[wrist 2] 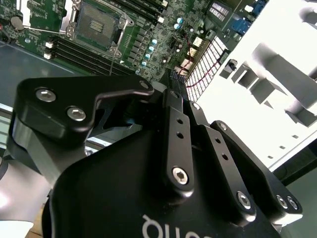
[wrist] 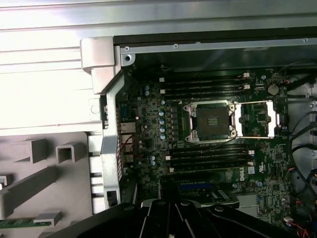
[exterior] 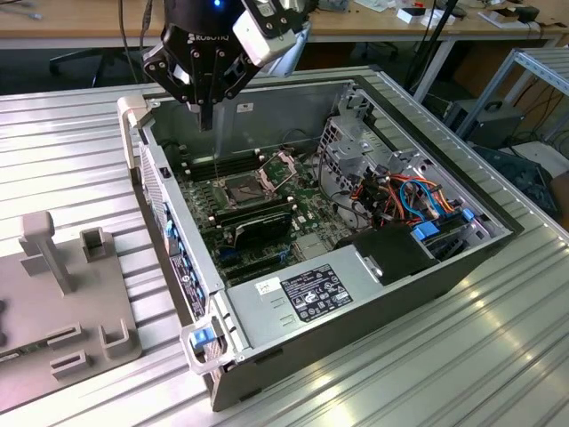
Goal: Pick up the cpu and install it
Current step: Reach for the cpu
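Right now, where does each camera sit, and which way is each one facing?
Exterior view: off the arm, raised, looking down at a slant into the open computer case; the gripper hangs above the motherboard.
First wrist view: on the arm, looking straight down on the motherboard and its empty socket; the gripper's black body shows.
Second wrist view: behind the gripper, looking along it toward the motherboard.
Shared: both wrist views show the socket and the grey fixture beside the case.
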`<state>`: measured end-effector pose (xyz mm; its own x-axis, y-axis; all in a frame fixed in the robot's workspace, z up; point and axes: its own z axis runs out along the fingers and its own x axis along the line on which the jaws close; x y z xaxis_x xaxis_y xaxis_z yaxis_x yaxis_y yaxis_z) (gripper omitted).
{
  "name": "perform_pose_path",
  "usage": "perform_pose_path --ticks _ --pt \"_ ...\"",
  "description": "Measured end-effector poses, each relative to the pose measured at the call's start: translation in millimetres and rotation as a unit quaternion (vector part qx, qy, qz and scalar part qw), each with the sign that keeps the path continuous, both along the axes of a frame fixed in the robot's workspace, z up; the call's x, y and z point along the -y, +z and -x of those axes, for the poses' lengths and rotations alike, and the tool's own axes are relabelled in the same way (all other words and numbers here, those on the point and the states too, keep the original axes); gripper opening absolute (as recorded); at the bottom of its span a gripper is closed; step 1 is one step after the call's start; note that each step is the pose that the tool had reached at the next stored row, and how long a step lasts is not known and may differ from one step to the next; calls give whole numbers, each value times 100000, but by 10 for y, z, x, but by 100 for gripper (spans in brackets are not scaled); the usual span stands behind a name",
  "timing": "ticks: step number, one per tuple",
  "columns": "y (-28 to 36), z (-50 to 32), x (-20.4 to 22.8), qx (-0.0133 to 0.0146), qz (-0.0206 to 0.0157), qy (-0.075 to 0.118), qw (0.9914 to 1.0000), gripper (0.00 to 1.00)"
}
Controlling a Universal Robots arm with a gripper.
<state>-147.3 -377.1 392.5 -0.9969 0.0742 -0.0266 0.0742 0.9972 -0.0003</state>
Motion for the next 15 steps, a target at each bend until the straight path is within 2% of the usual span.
perform_pose_path --ticks 6,8,15 --pt "-1 78 0 3 -1 -2 100000 11" --pt "-1 127 0 3 -2 0 100000 11" --pt "-1 182 0 4 -5 5 100000 11"
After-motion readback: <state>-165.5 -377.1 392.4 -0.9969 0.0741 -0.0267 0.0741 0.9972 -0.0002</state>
